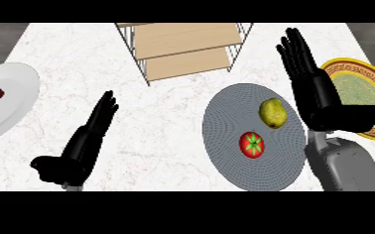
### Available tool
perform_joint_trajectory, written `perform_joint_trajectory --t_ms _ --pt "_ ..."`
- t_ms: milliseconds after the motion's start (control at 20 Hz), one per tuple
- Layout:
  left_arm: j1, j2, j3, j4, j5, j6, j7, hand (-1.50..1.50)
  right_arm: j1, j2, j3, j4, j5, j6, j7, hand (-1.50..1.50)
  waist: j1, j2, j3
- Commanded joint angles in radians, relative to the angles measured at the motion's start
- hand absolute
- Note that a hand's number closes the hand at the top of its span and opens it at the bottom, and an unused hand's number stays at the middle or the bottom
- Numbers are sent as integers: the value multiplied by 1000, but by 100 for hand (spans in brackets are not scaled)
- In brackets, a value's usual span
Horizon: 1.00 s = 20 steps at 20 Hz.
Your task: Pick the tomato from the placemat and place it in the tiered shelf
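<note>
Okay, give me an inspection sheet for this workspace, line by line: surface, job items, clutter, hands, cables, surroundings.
Surface: white marbled counter.
Job's things: red tomato lying on the round grey placemat, near its middle; wooden tiered shelf with a wire frame at the counter's far edge, nothing seen on its boards.
Clutter: yellow-green fruit on the same placemat, apart from the tomato; white plate at the left edge; yellow-rimmed plate at the right edge, partly behind the right hand.
Hands: left hand open, holding nothing; right hand open beside the placemat, holding nothing.
Cables: nothing seen.
Surroundings: dark floor past the counter's far corners.
</note>
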Motion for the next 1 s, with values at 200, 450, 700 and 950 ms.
perform_joint_trajectory --t_ms 200,450,700,950 --pt "19 100 62 119 -53 2 60 0 183 -255 -135 41 183 -96 166 -150 -47 -7 16" --pt "13 86 37 210 -54 -37 53 0 406 -211 -209 154 203 -208 137 150 -43 -5 19" --pt "-77 49 36 314 -90 -49 43 0 449 -168 -158 -22 93 -35 28 -150 -9 -7 18" --pt "-71 58 55 298 -85 -77 35 0 505 -263 -120 -215 98 85 137 -150 -4 -9 18"
